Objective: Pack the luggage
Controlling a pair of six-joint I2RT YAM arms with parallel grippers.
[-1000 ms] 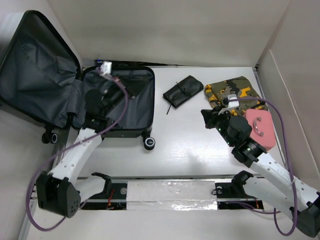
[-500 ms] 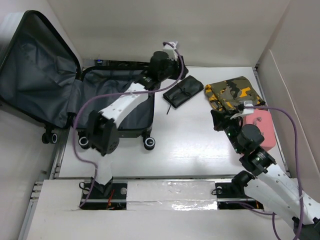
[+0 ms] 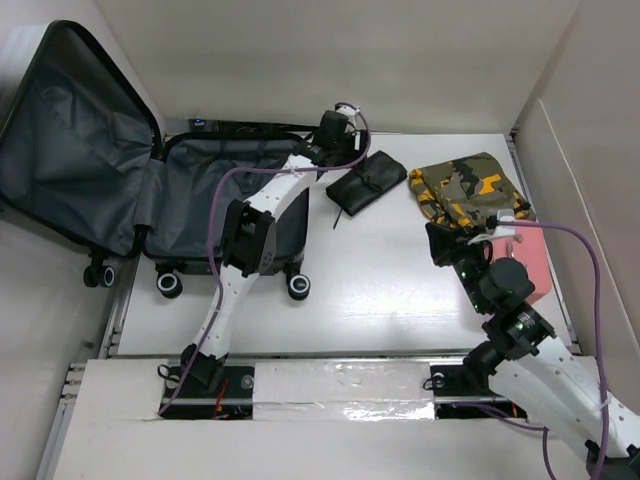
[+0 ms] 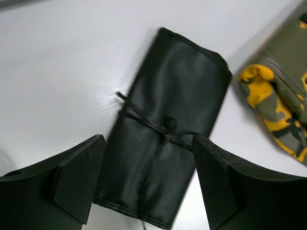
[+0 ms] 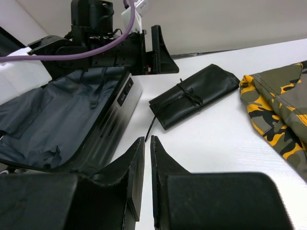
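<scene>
Left jaws are hovering released astride the black pouch [image 4: 168, 110].
Right jaws are sitting barely parted, grasping nothing; the open luggage [image 3: 190, 195] is lying at the pouch's 9 o'clock.

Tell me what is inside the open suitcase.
Only crumpled dark grey lining shows in both halves of the luggage; no packed item is visible. The left arm covers a strip of the base half near its right wall, so that part cannot be checked.

The small black hard-shell suitcase [image 3: 190, 205] with dark grey fabric lining and black wheels lies wide open at the upper left, lid tilted up leftward.
</scene>
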